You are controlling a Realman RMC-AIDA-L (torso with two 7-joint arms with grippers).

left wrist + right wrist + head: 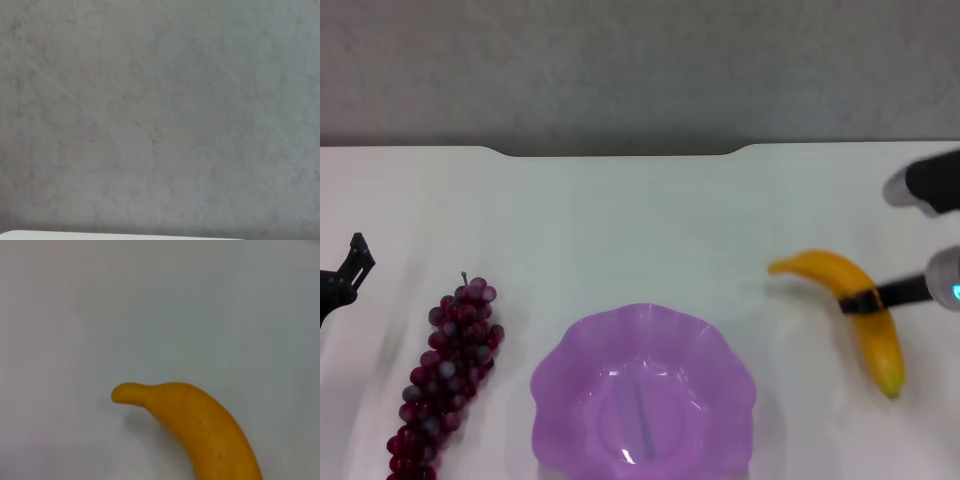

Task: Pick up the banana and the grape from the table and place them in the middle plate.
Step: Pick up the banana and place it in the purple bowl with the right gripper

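Note:
The banana (840,275) is held just above the right of the white table (640,210), stem toward the middle, greenish tip toward me. My right gripper (862,298) reaches in from the right edge, and its dark finger (876,296) crosses the banana's middle, closed on it. The right wrist view shows the banana's stem end (200,430) close up over the tabletop. The grape bunch (450,375) lies at the front left. The purple scalloped middle plate (570,370) stands at the front centre, empty. My left gripper (350,270) is parked at the left edge, left of the grapes.
A dark notch (620,150) marks the table's far edge, with a grey wall behind. The left wrist view shows only a grey surface (160,115) and a sliver of the white table edge (100,235).

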